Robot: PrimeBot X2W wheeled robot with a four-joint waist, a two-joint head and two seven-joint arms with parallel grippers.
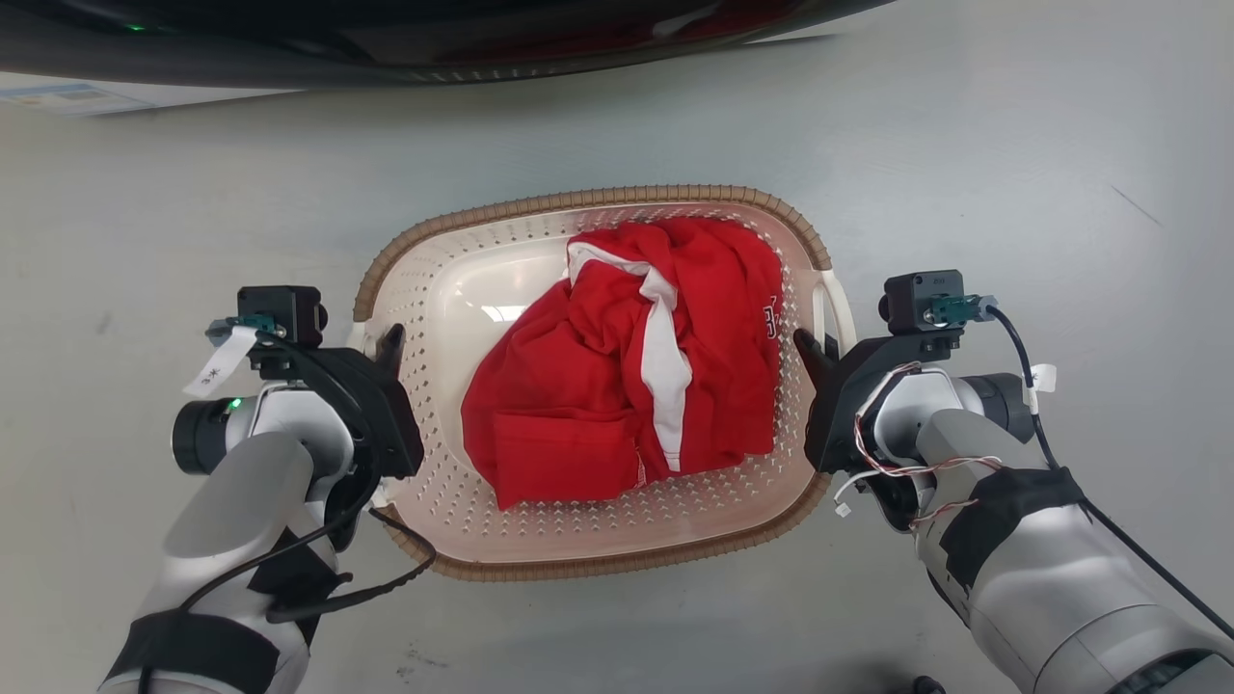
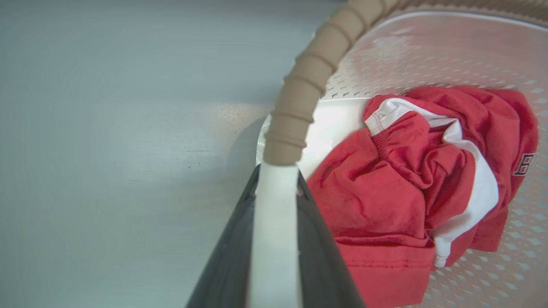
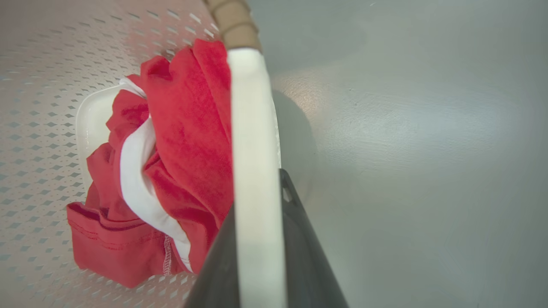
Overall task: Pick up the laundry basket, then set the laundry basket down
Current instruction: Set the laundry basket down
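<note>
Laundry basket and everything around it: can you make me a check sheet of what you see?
Surface: pale grey floor, smooth, with a few small dark specks.
Job's things: laundry basket holding a crumpled red and white garment; cannot tell if it is lifted.
Clutter: printed paper lying at the far left.
Hands: left hand shut on the left white handle; right hand shut on the right white handle.
Cables: looping black cable off the left forearm; black camera cable and thin red-white wires at the right wrist.
Surroundings: dark curved body along the far edge.
</note>
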